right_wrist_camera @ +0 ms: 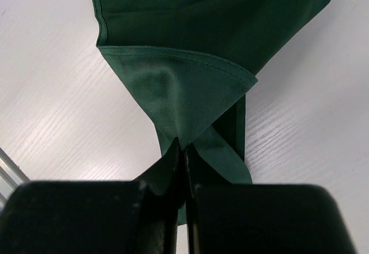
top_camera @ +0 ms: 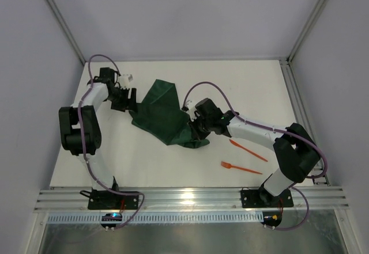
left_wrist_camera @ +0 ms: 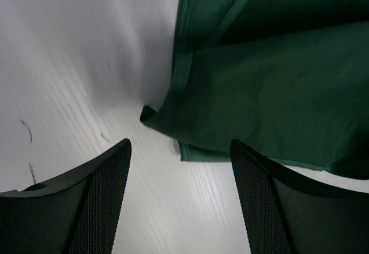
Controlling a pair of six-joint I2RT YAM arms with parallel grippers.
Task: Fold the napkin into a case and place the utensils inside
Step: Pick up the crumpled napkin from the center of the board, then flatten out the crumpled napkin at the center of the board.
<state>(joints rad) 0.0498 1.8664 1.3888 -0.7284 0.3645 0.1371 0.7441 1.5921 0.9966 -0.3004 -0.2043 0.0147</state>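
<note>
The dark green napkin [top_camera: 164, 116] lies crumpled and partly folded on the white table, mid-back. My right gripper [top_camera: 199, 128] is shut on its near right corner, and the cloth [right_wrist_camera: 179, 93] pulls to a point between the jaws. My left gripper [top_camera: 130, 99] is open and empty at the napkin's left edge; in the left wrist view the cloth [left_wrist_camera: 271, 93] lies just beyond the fingertips [left_wrist_camera: 118, 156], apart from them. Two orange utensils lie right of the napkin: one [top_camera: 248, 150] nearer the right arm, and the fork [top_camera: 240, 167] in front of it. No case shows.
A metal rail [top_camera: 190, 199] runs along the near table edge by the arm bases. A frame post [top_camera: 294, 93] edges the table on the right. White enclosure walls stand at the back and sides.
</note>
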